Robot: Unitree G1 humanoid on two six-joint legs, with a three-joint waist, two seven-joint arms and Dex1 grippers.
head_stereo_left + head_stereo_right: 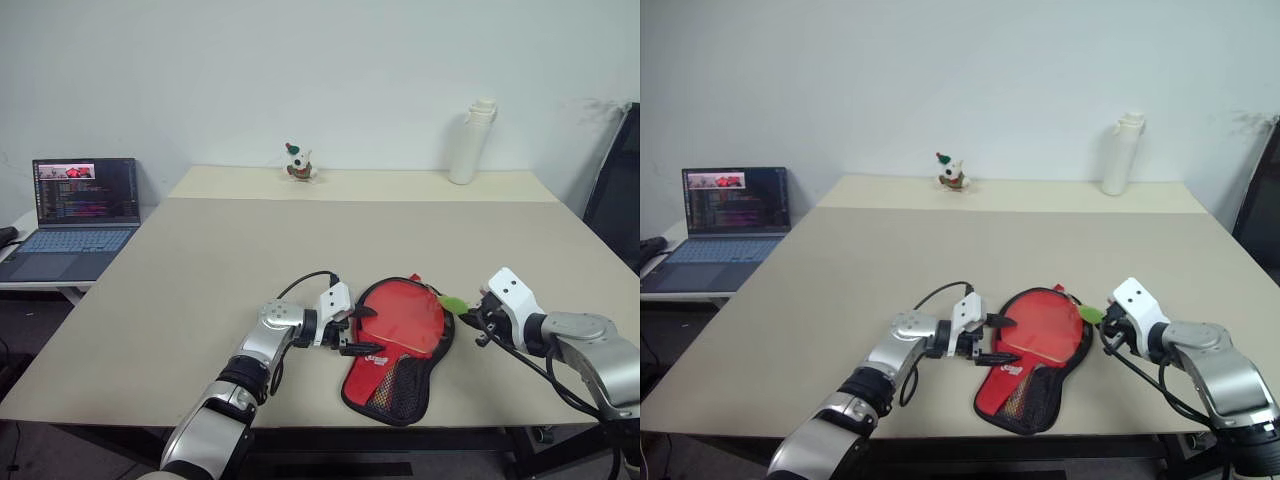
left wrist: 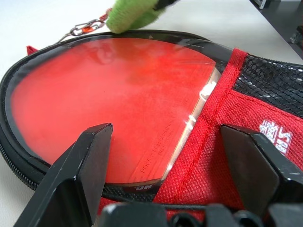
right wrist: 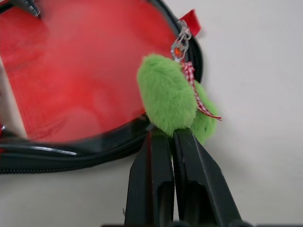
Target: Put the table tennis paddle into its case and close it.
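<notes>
Paddle (image 2: 109, 99) lies inside unzipped case (image 1: 395, 385) on table (image 1: 200, 280). Left gripper (image 1: 358, 331) spread wide at case edge. Right gripper (image 3: 173, 137) clamped on green fluffy charm (image 3: 165, 97).

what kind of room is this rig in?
Probably an office or lab used as a test space: plain white wall, a large beige table, an open laptop showing code on a side desk, and a white bottle at the table's far edge.

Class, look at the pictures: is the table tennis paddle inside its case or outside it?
Inside. The table tennis paddle lies within the case, its red face ringed by the black zip edge, with the red fabric overlapping its lower part.
</notes>
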